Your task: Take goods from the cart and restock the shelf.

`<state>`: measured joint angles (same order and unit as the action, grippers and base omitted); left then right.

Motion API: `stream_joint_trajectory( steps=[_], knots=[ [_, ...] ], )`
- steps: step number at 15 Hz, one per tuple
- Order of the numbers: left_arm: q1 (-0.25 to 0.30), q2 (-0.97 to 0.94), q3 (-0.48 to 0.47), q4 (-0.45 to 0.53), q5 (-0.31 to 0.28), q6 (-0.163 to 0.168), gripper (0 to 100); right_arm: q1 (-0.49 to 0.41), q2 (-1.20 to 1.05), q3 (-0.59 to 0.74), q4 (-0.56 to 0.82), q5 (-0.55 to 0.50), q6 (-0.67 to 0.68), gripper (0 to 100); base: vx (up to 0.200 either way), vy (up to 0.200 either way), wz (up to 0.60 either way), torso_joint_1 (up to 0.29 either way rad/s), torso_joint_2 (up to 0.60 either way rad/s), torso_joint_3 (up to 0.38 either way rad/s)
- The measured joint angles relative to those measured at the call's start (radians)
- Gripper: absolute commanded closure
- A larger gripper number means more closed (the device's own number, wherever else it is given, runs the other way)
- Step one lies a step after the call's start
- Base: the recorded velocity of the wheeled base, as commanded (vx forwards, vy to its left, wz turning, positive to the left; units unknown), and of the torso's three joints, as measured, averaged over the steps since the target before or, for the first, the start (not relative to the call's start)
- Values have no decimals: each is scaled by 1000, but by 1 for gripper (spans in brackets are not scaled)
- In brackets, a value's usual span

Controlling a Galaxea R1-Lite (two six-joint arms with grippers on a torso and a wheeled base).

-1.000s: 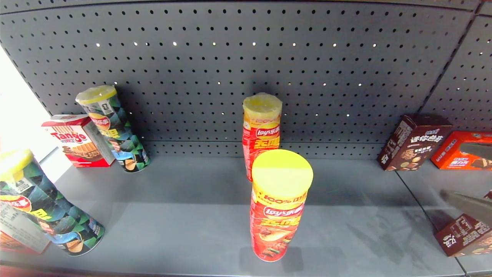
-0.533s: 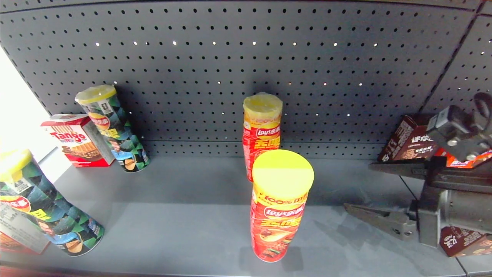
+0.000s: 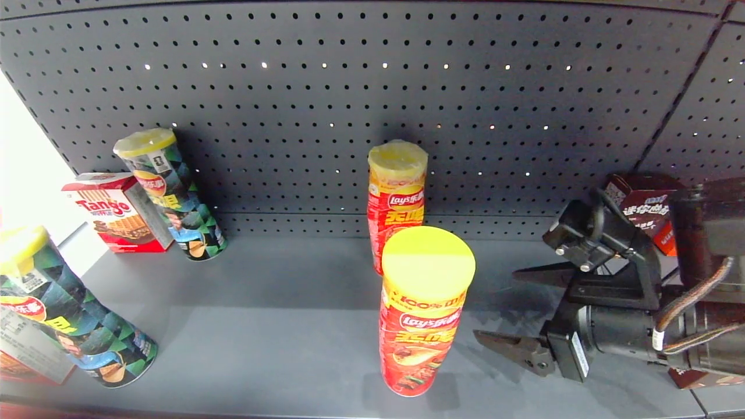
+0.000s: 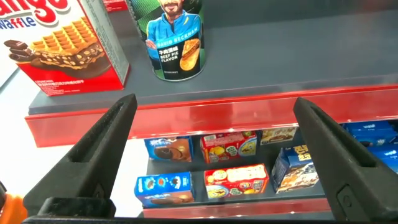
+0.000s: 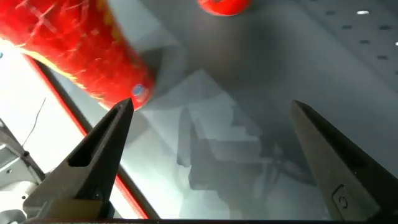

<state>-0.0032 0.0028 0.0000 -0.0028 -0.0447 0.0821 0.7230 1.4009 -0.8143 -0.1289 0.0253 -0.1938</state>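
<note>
Biggest worry here: the front red chip can (image 3: 422, 326) could easily get knocked over. It's tall and narrow, stood upright in the lower middle of the frame close to the front edge of the shelf (image 3: 279, 314). The right tool (image 3: 496, 305) is still moving toward it at the lower right, fingers pointed its way. A sideways bump from either finger would probably be enough to tip it, maybe right off the edge. The rear red chip can (image 3: 397, 198) is lined up directly behind, by the pegboard, so a backward shove could take that one down too. The brown box (image 3: 643, 203) behind the arm could also be nudged.

As for the tools: the right tool is spread wide, with nothing held or touched and bare shelf seen between its fingers. The left tool (image 4: 214, 106) is spread wide too and nothing is carried. It's hung out in front of the shelf's red lip, with the green chip can (image 4: 174, 37) and wafer box (image 4: 68, 50) stood on the shelf beyond.
</note>
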Motion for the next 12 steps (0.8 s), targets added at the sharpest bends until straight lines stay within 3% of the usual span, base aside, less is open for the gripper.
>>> stream_joint_trajectory(
  steps=[12],
  knots=[
    [0, 0, 0, 0, 2, -1, 0, 57, 116, -37, -42, -3, -1, 0, 0, 0, 0, 0, 0, 0]
  ],
)
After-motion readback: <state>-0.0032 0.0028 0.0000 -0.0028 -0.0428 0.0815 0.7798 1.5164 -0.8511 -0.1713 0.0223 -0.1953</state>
